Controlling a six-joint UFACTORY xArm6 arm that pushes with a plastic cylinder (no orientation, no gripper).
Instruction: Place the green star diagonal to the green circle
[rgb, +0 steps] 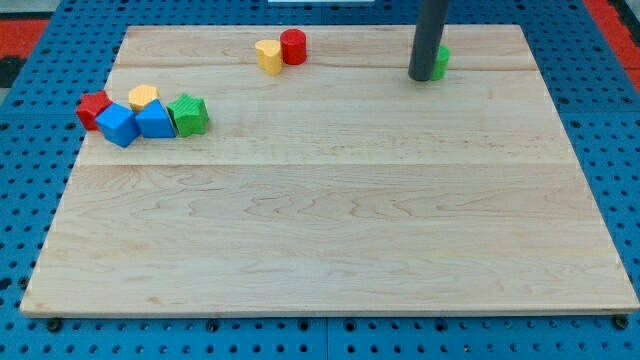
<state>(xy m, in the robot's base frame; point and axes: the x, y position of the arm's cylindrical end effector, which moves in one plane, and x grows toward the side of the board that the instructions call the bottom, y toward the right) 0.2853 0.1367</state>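
My tip rests on the board near the view's top right. A green cylinder sits right behind it, partly hidden by the rod. A green star lies at the view's left, at the right end of a cluster of blocks, far from my tip.
The left cluster holds a red block, a blue block, a yellow block and a blue triangular block. A yellow heart touches a red cylinder at the top middle. The wooden board lies on a blue pegboard.
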